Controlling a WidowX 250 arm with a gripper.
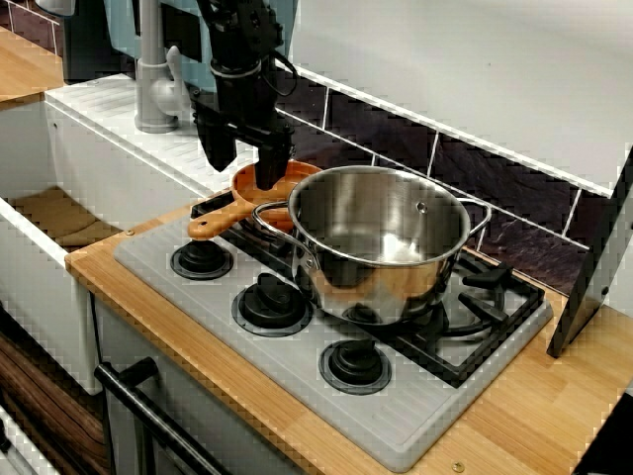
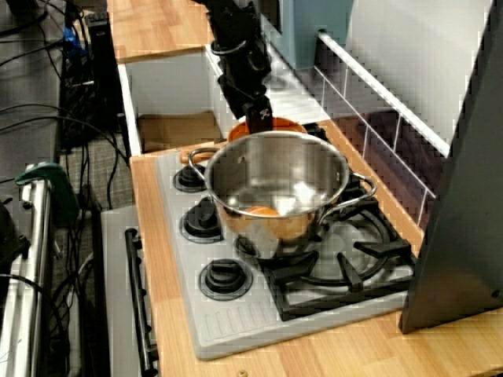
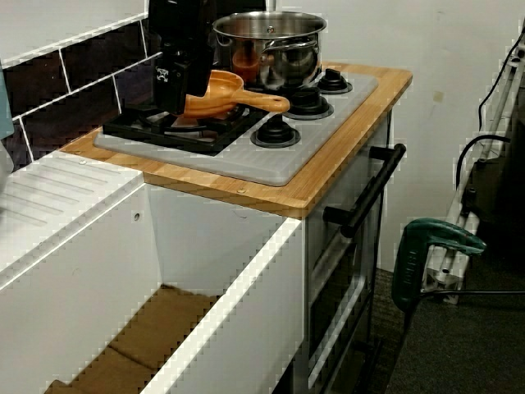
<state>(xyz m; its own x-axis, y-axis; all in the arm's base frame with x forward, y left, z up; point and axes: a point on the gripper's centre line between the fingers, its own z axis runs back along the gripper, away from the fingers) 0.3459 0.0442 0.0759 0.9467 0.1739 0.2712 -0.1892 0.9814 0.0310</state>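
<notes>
The pincer (image 1: 245,158) hangs wide open and grips nothing, one black finger over the bowl and the other outside the rim of the orange pan (image 1: 289,185), which sits on the stove's black grate (image 1: 490,280) just beside the steel pot (image 1: 381,237) on the stove.

Pan (image 1: 247,190) partly hid behind pot (image 1: 381,242) & hand (image 1: 245,158).
</notes>
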